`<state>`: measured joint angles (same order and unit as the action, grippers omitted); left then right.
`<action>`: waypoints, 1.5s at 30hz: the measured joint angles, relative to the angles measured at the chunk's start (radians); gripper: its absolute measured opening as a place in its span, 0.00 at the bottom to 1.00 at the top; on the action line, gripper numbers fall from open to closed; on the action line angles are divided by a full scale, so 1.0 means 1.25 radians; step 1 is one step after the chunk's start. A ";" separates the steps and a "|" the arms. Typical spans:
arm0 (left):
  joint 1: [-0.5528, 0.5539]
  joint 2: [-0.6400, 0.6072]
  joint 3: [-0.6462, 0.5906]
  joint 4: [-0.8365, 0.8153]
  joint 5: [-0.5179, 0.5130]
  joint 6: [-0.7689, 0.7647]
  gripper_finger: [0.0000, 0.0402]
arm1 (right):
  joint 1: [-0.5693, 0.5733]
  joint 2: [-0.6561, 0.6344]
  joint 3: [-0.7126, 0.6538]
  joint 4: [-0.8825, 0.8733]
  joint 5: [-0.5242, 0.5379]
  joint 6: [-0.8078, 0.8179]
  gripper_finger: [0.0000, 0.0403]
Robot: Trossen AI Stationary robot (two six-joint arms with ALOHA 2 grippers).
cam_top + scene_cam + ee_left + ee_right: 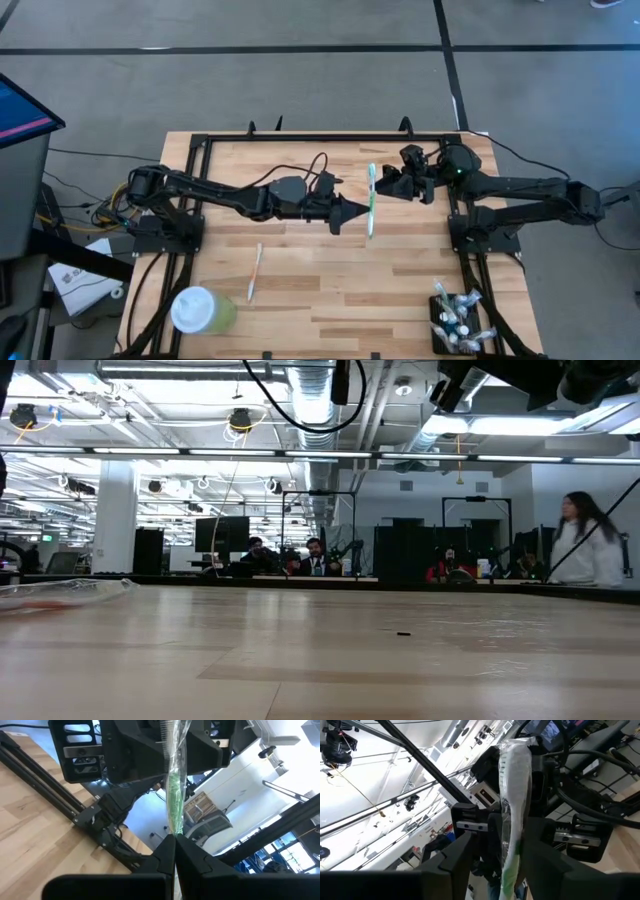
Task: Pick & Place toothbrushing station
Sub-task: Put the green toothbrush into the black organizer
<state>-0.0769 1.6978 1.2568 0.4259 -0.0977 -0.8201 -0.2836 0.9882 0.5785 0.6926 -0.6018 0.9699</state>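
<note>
A green-and-white toothbrush in a clear wrapper (372,195) is held in the air over the table's middle. My left gripper (358,213) reaches in from the left and is shut on it. My right gripper (384,183) is open at the brush's far part, with one finger on each side of the wrapper (514,795); I see no touch. The toothbrushing station (455,322), a small black holder with several items standing in it, rests on the table's near right corner, away from both grippers. My left gripper pinches the wrapped toothbrush between its two fingertips (165,851), a little nearer than its middle (174,827). The fingers come roughly level from the table's left and lie across the brush. The brush is lifted clear of the table, its length running from far to near.
A pale green cup with a white lid (200,310) stands at the near left. A second toothbrush (254,272) lies on the wood beside it. A black frame (300,138) runs along the table's edges. People sit and stand in the room beyond (585,540).
</note>
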 joint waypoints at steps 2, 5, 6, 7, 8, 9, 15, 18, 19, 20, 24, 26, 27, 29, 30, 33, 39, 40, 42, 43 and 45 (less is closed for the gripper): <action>0.000 0.000 0.000 -0.002 0.000 -0.004 0.00 | 0.000 0.000 0.000 0.000 0.003 0.000 0.37; 0.000 0.000 0.000 -0.006 0.001 -0.007 0.00 | 0.000 0.000 0.000 0.000 0.021 0.000 0.35; 0.000 0.000 0.000 -0.006 0.002 -0.007 0.00 | 0.000 0.000 0.000 0.000 0.024 0.000 0.35; 0.000 0.000 0.000 -0.006 0.002 -0.008 0.00 | 0.000 0.000 0.000 0.000 0.027 0.000 0.34; 0.000 0.000 0.000 -0.007 0.003 -0.008 0.00 | 0.000 0.000 0.000 -0.001 0.027 0.000 0.33; 0.000 0.000 0.000 -0.008 0.004 -0.008 0.00 | 0.000 0.000 0.000 -0.002 0.028 0.000 0.32; 0.000 0.000 0.000 -0.016 0.015 -0.018 0.00 | 0.000 0.015 0.000 -0.010 0.027 -0.001 0.28; 0.000 0.000 0.000 -0.020 0.015 -0.019 0.00 | 0.000 0.028 0.000 -0.006 0.027 0.003 0.26; 0.000 0.000 0.000 -0.020 0.015 -0.019 0.00 | 0.000 0.033 0.000 -0.008 0.023 0.011 0.25; 0.000 0.000 0.000 -0.020 0.015 -0.019 0.00 | 0.000 0.039 0.000 -0.003 0.023 0.020 0.25; 0.000 0.000 0.000 -0.021 0.009 -0.019 0.00 | 0.000 0.046 0.000 -0.001 0.021 0.027 0.21; 0.000 0.000 0.000 -0.021 -0.001 -0.019 0.00 | 0.000 0.046 0.000 0.000 0.021 0.026 0.18; 0.000 0.000 0.000 -0.021 -0.002 -0.019 0.00 | 0.000 0.046 0.000 0.001 0.021 0.023 0.16; 0.000 0.000 0.000 -0.021 -0.003 -0.019 0.00 | 0.000 0.044 0.000 0.002 0.021 0.022 0.12; 0.000 0.000 0.000 -0.021 -0.004 -0.019 0.00 | 0.000 0.041 0.000 0.001 0.021 0.020 0.09; 0.000 -0.001 0.000 -0.017 -0.005 -0.019 0.00 | 0.000 0.032 0.000 0.000 0.021 0.011 0.03; 0.000 -0.001 0.000 -0.017 0.023 -0.019 0.01 | 0.000 0.025 0.010 0.000 -0.005 0.006 0.06; 0.000 -0.002 0.000 -0.018 0.030 -0.019 0.01 | 0.000 0.025 0.015 0.000 -0.014 0.005 0.06; 0.000 -0.007 0.000 -0.028 0.047 -0.021 0.02 | 0.000 0.025 0.023 -0.001 -0.039 0.005 0.05; 0.000 -0.007 0.000 -0.038 0.050 -0.038 0.03 | 0.000 0.025 0.030 0.000 -0.052 0.006 0.03; 0.002 -0.007 0.000 -0.078 0.058 -0.083 0.07 | 0.000 0.023 0.044 0.005 -0.082 0.002 0.02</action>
<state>-0.0743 1.6887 1.2564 0.3279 -0.0254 -0.9238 -0.2840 1.0169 0.6341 0.6983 -0.7038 0.9721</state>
